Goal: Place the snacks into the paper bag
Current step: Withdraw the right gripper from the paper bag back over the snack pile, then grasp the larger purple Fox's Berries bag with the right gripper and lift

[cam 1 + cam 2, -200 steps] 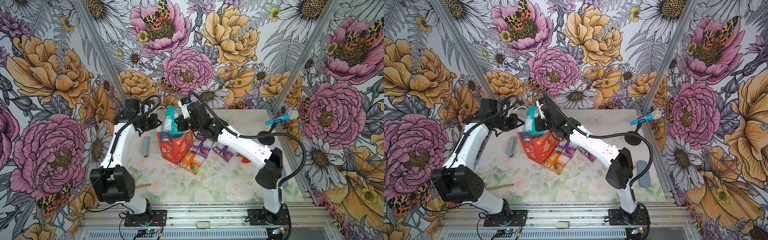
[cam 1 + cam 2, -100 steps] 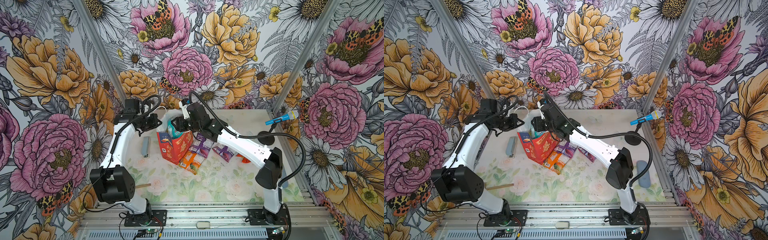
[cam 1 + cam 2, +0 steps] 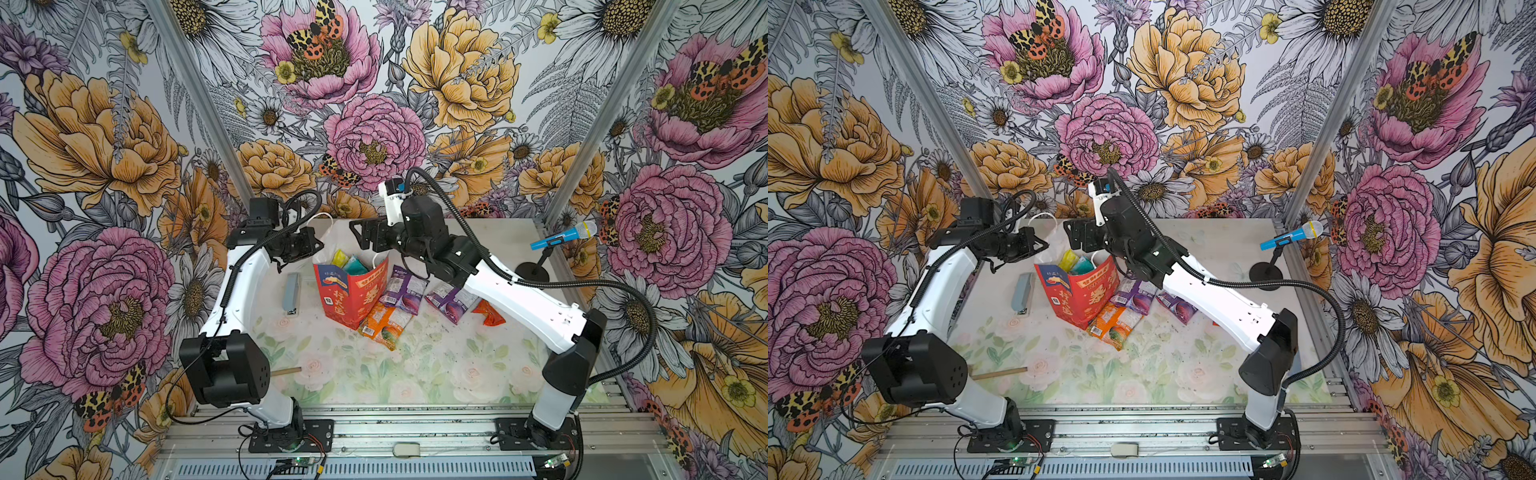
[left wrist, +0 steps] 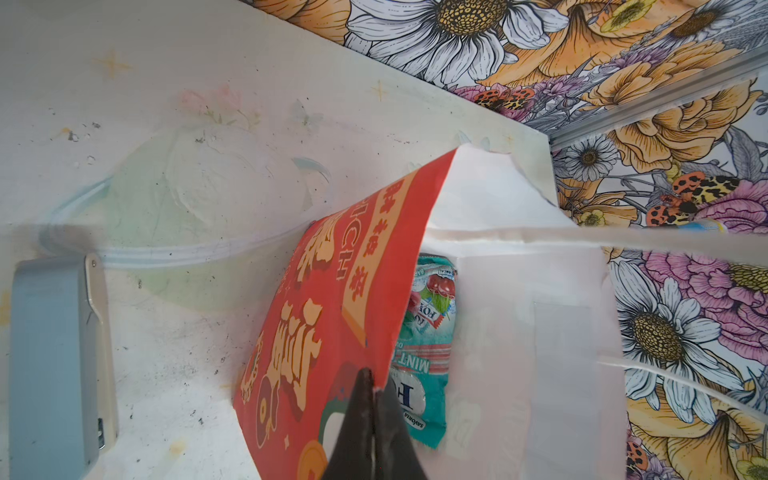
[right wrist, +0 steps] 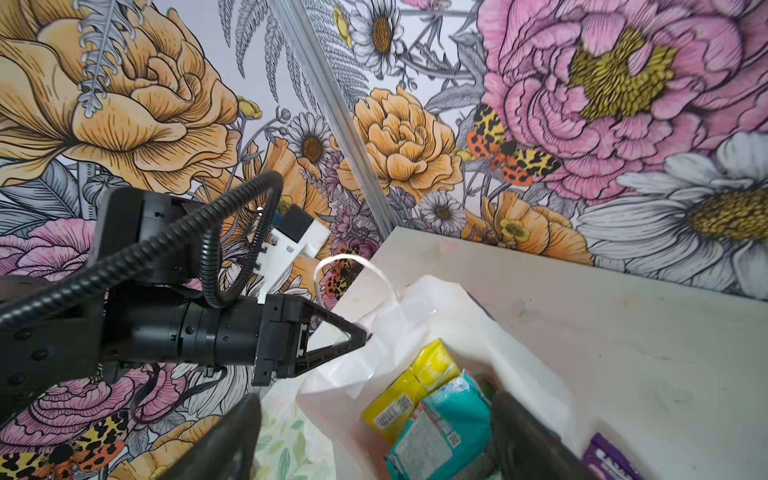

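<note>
The red paper bag (image 3: 353, 293) (image 3: 1084, 297) stands upright at mid-table. My left gripper (image 4: 372, 384) (image 3: 321, 246) is shut on its red rim (image 4: 399, 291) and keeps the mouth wide. A yellow packet (image 5: 415, 384) and a teal packet (image 5: 444, 428) (image 4: 428, 332) lie inside the bag. My right gripper (image 5: 374, 440) (image 3: 365, 243) hangs open just above the mouth, holding nothing. On the table to the right of the bag lie two purple packets (image 3: 405, 286) (image 3: 453, 301), an orange one (image 3: 384, 324) and a small red-orange one (image 3: 490, 318).
A grey block (image 3: 292, 293) lies left of the bag. A blue toy microphone (image 3: 565, 237) on a black stand is at the back right. A wooden stick (image 3: 286, 370) lies near the left arm's elbow.
My right gripper lowered the teal packet into the bag and opened, leaving it inside. The left gripper has kept its hold on the bag's rim.
</note>
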### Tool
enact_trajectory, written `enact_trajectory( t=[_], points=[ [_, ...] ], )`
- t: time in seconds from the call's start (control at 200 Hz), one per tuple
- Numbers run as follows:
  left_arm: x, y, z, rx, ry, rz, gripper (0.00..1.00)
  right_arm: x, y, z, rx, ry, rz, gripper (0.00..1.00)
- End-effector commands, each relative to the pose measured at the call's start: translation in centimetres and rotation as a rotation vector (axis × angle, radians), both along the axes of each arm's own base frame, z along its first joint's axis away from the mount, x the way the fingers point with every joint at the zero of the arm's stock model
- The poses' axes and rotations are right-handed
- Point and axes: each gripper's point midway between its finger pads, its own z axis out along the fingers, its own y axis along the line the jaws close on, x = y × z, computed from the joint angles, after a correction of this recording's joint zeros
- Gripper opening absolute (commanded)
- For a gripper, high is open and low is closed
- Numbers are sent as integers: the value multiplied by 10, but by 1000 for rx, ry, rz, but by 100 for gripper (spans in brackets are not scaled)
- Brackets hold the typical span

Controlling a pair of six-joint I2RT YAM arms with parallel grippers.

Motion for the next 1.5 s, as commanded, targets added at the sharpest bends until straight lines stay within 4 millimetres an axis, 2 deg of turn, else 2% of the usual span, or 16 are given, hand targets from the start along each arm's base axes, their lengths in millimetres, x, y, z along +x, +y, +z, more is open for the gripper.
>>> enact_trajectory(
  t=[0.0, 0.12, 0.145, 0.165, 0.2, 0.27, 0.325, 0.475, 0.575, 0.651, 0.786, 0.931, 1.226, 1.496],
  points=[
    [-3, 2, 6, -8, -14, 11, 0, 0, -35, 30, 61, -103, -84, 92],
    [-3, 2, 5, -6, -12, 13, 0, -6, -72, 17, 68, -88, -168, 92],
    [-3, 3, 5, -5, -13, 14, 0, -9, -77, 8, 62, -71, -181, 92],
    [-3, 3, 4, -4, -11, 13, 0, -2, -93, 2, 62, -61, -220, 92],
    [-3, 2, 5, -7, -12, 12, 0, -3, -106, -8, 63, -38, -252, 92],
    [-3, 2, 5, -8, -11, 13, 0, -6, -131, -41, 56, 27, -314, 92],
    [-3, 3, 4, -8, -9, 13, 0, -11, -150, -76, 43, 95, -361, 92],
    [-3, 3, 4, -4, -10, 13, 0, -38, -199, -164, 30, 277, -480, 92],
    [-2, 2, 3, -8, -7, 13, 0, -59, -230, -207, 8, 365, -564, 90],
    [-2, 2, 2, -10, -5, 13, 0, -72, -245, -233, 2, 420, -604, 90],
    [-2, 3, 3, -8, -6, 16, 0, -84, -258, -267, -10, 499, -639, 88],
    [-3, 1, 3, -9, -8, 11, 0, -82, -262, -290, -51, 560, -651, 88],
    [-2, 1, 0, -8, 3, 11, 0, -62, -250, -317, -79, 643, -607, 81],
    [-1, 1, 0, -6, 2, 10, 0, -41, -242, -330, -31, 675, -583, 74]
  ],
)
